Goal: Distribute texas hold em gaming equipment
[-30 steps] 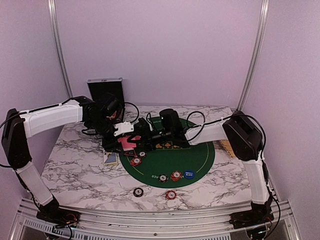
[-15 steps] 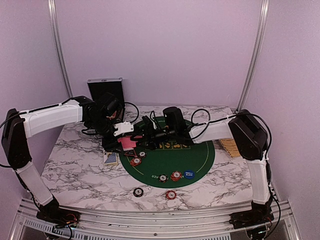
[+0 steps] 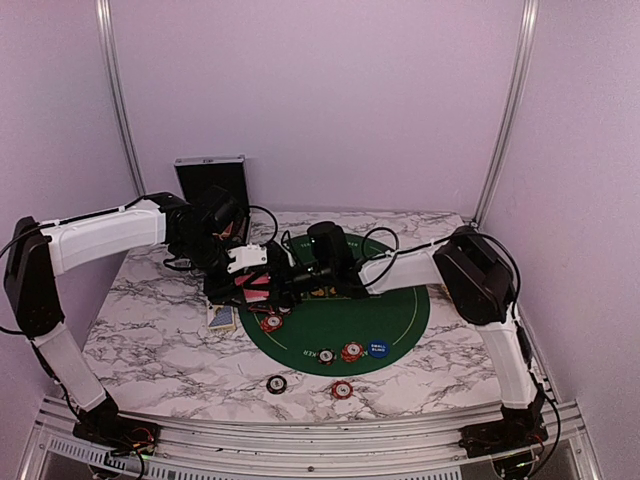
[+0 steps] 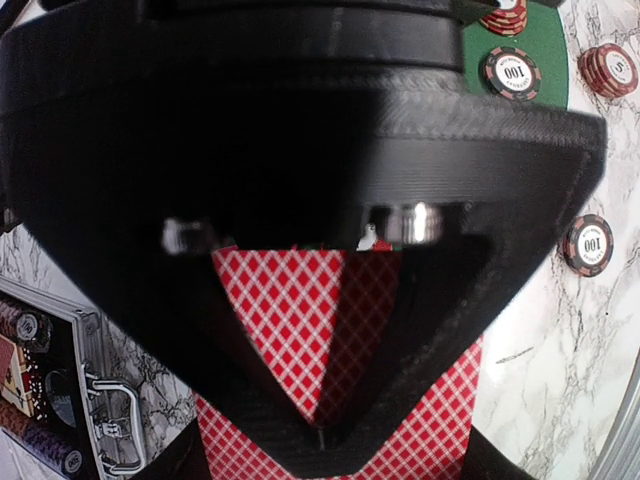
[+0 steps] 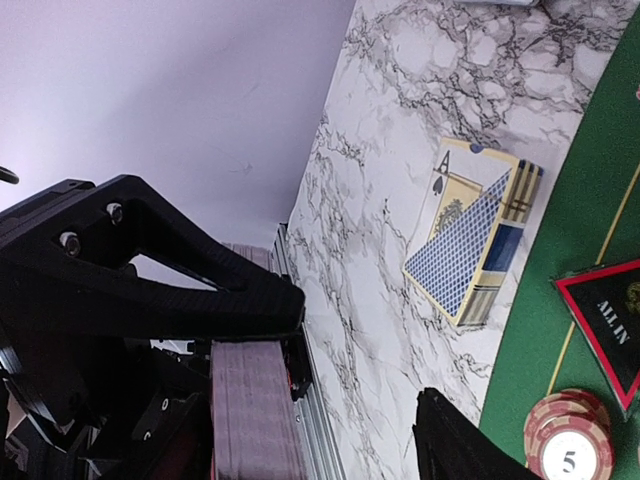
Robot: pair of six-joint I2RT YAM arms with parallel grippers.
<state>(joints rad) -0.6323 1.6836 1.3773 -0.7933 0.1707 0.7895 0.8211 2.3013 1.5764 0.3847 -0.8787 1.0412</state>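
Over marble tabletop (image 3: 150,340), outstretched left claw (image 4: 320,425) pinches cards (image 4: 290,310), right claw (image 5: 360,355) alongside.

"100" in white on black chip (image 4: 510,73), near part of green mat (image 3: 400,310). Same "100" on second black chip (image 4: 586,245), on marble table (image 3: 150,350) by the near edge. "5" on red chip stack (image 4: 607,68), just right of it on the marble. "ALL IN" on triangular marker (image 5: 610,325), left part of mat. "5" on red chip (image 5: 567,455) just beside that marker. "A" plus spade on card box (image 5: 470,235), left of mat. Print on blue disc (image 3: 377,349) too small to read.
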